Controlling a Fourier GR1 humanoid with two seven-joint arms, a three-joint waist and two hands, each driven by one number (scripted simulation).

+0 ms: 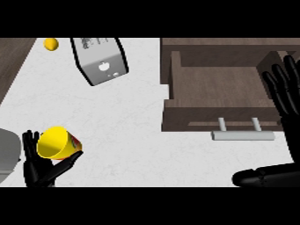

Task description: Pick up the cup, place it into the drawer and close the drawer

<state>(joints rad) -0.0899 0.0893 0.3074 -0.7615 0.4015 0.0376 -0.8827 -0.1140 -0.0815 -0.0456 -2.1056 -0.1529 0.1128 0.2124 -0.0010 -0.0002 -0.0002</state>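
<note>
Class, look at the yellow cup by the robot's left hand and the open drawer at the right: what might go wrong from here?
1. The left hand is open around the yellow cup, not yet closed on it; it might slip during the carry.
2. The open drawer lies across the counter, so the cup may catch its front wall.
3. The right hand stands over the drawer's right side and could crowd the placement.

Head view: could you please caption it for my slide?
Left hand is open around the yellow cup on the counter; right hand rests open beside the open drawer.
</note>
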